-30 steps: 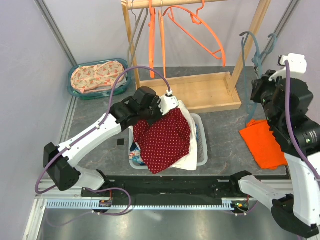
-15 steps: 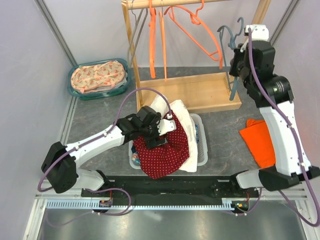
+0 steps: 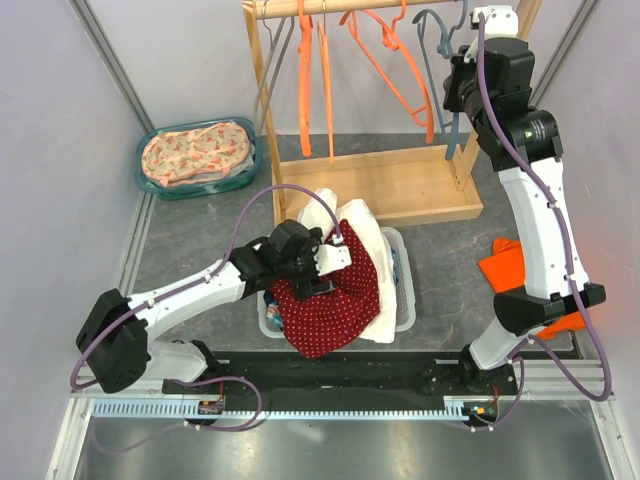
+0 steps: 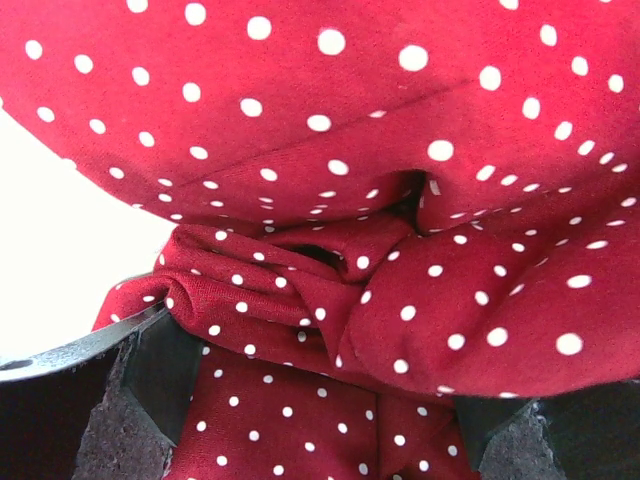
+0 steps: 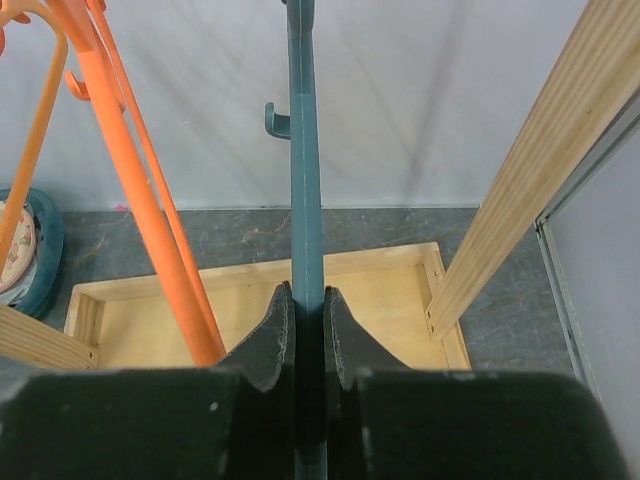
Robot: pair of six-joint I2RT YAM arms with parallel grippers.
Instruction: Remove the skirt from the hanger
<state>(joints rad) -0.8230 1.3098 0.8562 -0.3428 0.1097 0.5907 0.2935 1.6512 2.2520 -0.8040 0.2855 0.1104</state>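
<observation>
At the far left of the surface (image 3: 190, 235) a teal tub (image 3: 165, 185) of floral cloth is seen, well apart from the work. Toward the centre, the red dotted skirt (image 3: 335, 295) is between the left jaws, which are open around a bunched fold of the fabric (image 4: 330, 290); the skirt is draped over a white basket (image 3: 404, 295) and a white cloth (image 3: 372, 245) lying in it. No hanger is seen in the skirt, so the removal itself is judged done, and the step in hand is taken to be the putting away of both pieces. Behind the basket stands the wooden rack (image 3: 380, 185), with orange hangers (image 3: 385, 60) hung on its rail (image 3: 285, 8). Just right of these, a teal hanger (image 3: 434, 70) is held upright near the rail by the right jaws, pressed together on its stem (image 5: 303, 180). Whether its hook is already over the rail cannot be told. Next, the hook would need to be seated before release, and the skirt left in the basket. At the right, an orange cloth (image 3: 505, 268) lies on the surface.
</observation>
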